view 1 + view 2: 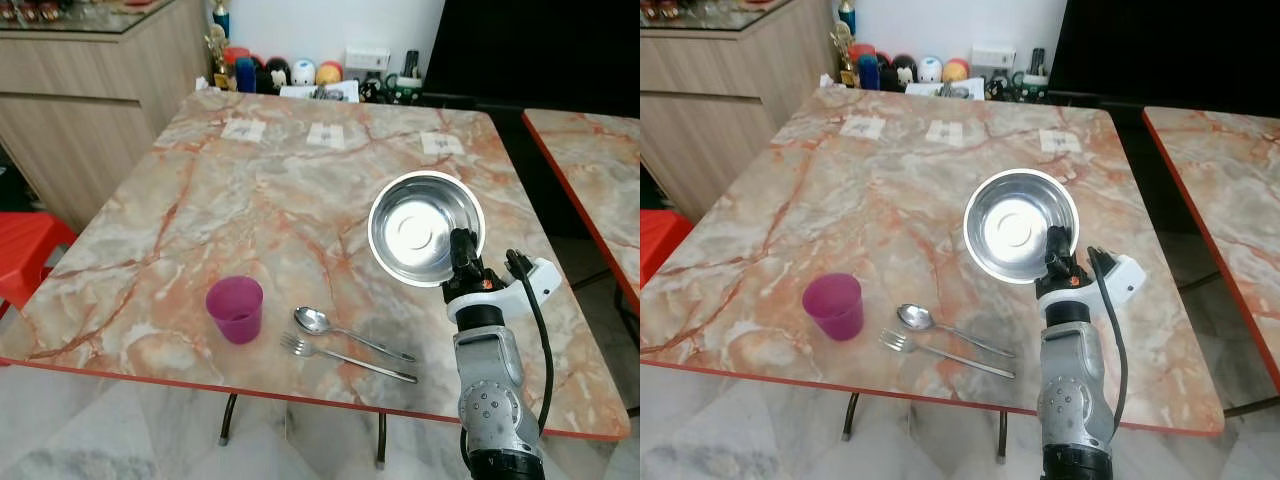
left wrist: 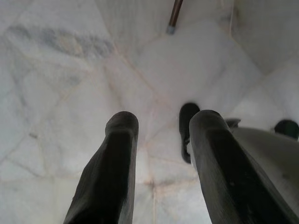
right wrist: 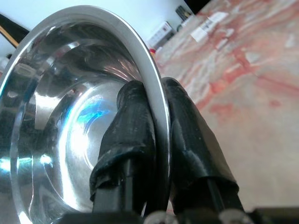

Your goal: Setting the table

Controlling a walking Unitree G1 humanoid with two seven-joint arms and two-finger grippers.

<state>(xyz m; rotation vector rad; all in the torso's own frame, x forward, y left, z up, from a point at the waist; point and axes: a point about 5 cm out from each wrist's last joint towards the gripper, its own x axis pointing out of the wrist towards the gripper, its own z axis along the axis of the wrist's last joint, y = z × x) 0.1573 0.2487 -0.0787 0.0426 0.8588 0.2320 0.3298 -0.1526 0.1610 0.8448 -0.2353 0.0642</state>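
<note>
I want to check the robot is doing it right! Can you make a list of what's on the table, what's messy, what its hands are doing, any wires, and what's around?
Surface: marble-pattern table, red edge; three small paper cards along the far side.
Job's things: steel bowl held above the table; purple cup, spoon and fork lying near the front edge.
Clutter: nothing seen on the table besides the cards.
Grippers: right gripper pinches the bowl's rim; left gripper open, hanging over the floor.
Cables: black cable looping by the right wrist.
Surroundings: wooden cabinet, toys by the wall, second table.
</note>
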